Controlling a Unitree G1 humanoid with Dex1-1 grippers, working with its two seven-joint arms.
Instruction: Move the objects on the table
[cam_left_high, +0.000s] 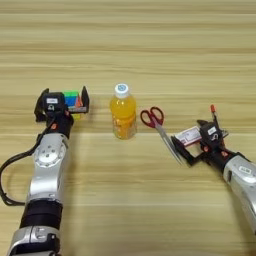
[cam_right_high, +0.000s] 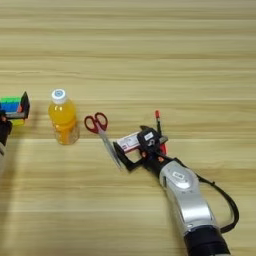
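The left gripper (cam_left_high: 67, 102) is being held around the puzzle cube (cam_left_high: 73, 100), fingers flanking it. The right gripper (cam_right_high: 131, 150) is being held spread around the card (cam_right_high: 130, 142), with the pen (cam_right_high: 158, 121) just behind. Between them the juice bottle (cam_left_high: 123, 116) is standing upright and the scissors (cam_left_high: 159, 125) are lying beside it. The table (cam_left_high: 150, 40) is being left bare toward its far edge.
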